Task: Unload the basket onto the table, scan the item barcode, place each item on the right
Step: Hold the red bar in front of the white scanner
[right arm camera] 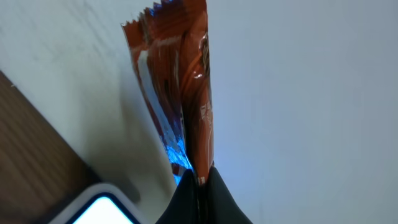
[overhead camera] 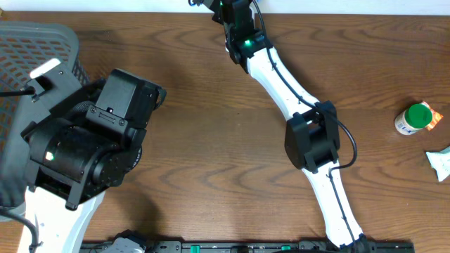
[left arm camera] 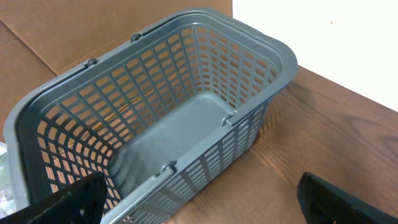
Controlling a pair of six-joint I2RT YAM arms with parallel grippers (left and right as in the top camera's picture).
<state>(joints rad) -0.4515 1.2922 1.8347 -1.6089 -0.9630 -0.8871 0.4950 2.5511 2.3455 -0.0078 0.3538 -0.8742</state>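
Right fingers (right arm camera: 199,196): pressed shut, pinching one end of the packet.
Packet (right arm camera: 186,87): orange foil, standing straight out from between the right fingers.
Left fingers (left arm camera: 342,202): spread fully apart, holding nothing.
Basket (left arm camera: 283,56): grey lattice, just ahead of the left fingers, on the counter (left arm camera: 348,137).
Bottle (overhead camera: 415,117): green-capped, well apart from both.
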